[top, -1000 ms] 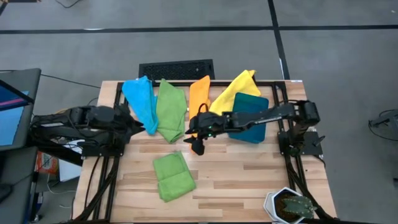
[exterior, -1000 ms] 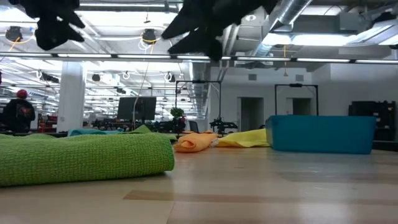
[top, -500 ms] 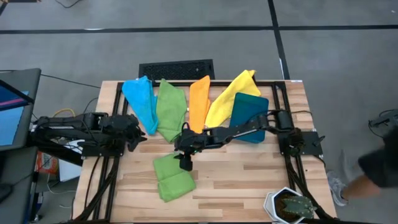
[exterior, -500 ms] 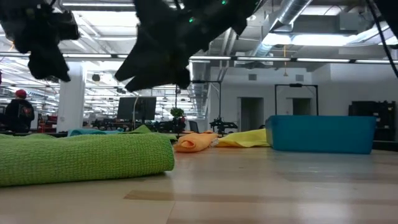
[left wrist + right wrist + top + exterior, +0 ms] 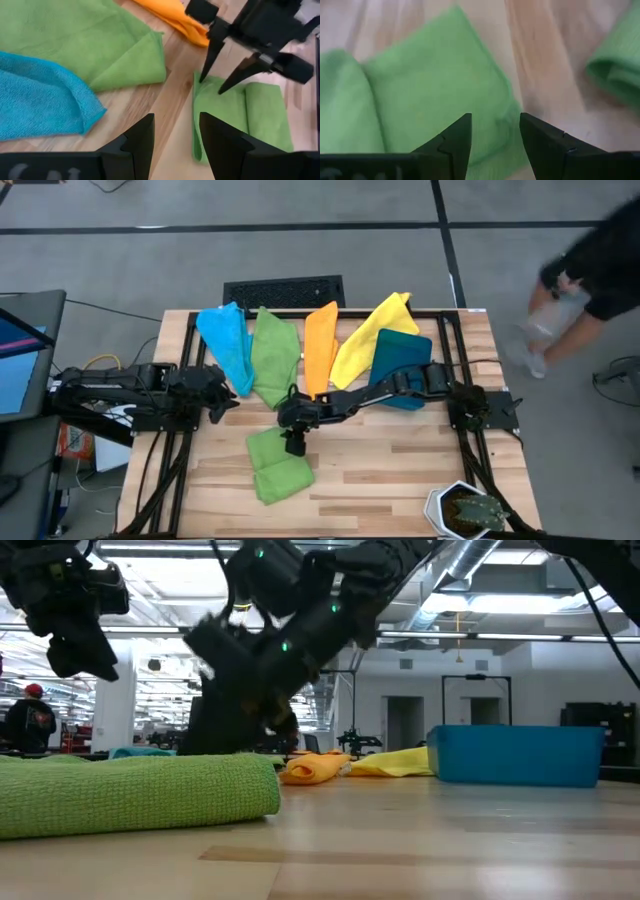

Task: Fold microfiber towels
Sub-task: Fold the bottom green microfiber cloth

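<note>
Right gripper (image 5: 293,444): fingers parted, empty, over far edge of folded green towel (image 5: 276,465) at table's near centre | step: likely regrasp | next: descend, pinch edge | left gripper (image 5: 222,402): parted, waiting

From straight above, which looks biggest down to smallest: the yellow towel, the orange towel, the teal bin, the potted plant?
1. Yellow towel, though the teal bin covers part of it.
2. Teal bin.
3. Potted plant, partly cut off by the picture's edge.
4. Orange towel, smallest.
</note>
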Action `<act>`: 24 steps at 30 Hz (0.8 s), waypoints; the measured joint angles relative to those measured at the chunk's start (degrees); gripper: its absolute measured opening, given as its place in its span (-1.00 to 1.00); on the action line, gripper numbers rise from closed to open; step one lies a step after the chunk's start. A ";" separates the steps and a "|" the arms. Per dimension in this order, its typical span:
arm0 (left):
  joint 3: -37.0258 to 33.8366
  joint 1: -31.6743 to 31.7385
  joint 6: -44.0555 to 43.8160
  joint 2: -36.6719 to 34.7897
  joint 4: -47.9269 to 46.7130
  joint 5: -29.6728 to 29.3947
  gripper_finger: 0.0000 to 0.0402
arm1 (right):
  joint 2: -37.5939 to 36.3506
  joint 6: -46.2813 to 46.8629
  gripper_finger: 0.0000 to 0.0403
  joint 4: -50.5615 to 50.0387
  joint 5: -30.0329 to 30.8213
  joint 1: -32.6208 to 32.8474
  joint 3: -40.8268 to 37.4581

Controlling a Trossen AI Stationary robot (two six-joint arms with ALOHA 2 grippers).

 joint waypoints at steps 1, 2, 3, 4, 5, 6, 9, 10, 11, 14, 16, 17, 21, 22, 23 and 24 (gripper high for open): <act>0.01 -0.01 0.00 0.00 0.13 -0.26 -0.26 | 0.00 0.31 -0.07 -0.27 0.04 0.06 -0.02; 0.00 0.00 0.02 0.00 0.36 -0.53 -0.26 | -0.03 0.78 -0.08 -0.22 0.36 0.06 0.01; 0.00 0.00 0.02 0.00 0.53 -0.72 -0.26 | -0.13 1.16 -0.10 -0.36 1.36 0.08 0.05; 0.02 0.00 0.02 0.00 0.50 -1.07 -0.26 | -0.15 1.21 -0.13 -0.80 2.58 0.08 0.05; 0.01 0.00 0.02 0.00 0.47 -1.24 -0.26 | -0.15 1.22 -0.16 -1.20 3.85 0.08 0.05; 0.01 0.00 0.02 0.00 0.47 -1.46 -0.26 | -0.21 1.23 -0.20 -1.43 4.99 0.06 0.03; 0.02 -0.02 0.02 0.00 0.47 -2.55 -0.26 | -1.05 1.24 -0.41 -1.18 6.87 -0.01 0.05; 0.02 -0.02 0.04 0.00 0.45 -3.05 -0.26 | -1.16 1.25 -0.49 -1.09 6.88 -0.01 0.10; 0.00 -0.02 0.04 0.00 0.44 -3.46 -0.26 | -1.16 1.25 -0.57 -1.20 6.82 -0.03 0.10; 0.01 -0.02 0.02 0.00 0.42 -4.45 -0.26 | -1.01 1.32 -0.79 -1.52 5.84 -0.05 0.01; 0.00 -0.02 0.04 0.00 0.42 -4.54 -0.26 | -1.01 1.69 -0.91 -1.48 5.81 -0.05 0.01; 0.00 -0.02 0.04 0.00 0.42 -4.58 -0.26 | -1.01 1.78 -0.94 -1.48 5.81 -0.05 0.01; 0.01 -0.02 0.04 0.00 0.42 -5.62 -0.26 | -1.01 2.26 -0.87 0.22 5.81 0.22 0.01; 0.01 -0.02 0.04 0.00 0.47 -5.73 -0.26 | -1.01 3.03 -0.80 0.64 5.81 0.32 0.01; 0.00 -0.02 0.04 0.00 0.58 -5.84 -0.26 | -1.01 4.06 -0.72 1.12 5.81 0.32 0.01; 0.00 -0.02 0.03 0.00 0.72 -5.85 -0.26 | -1.01 5.05 -0.63 1.55 5.83 0.34 0.01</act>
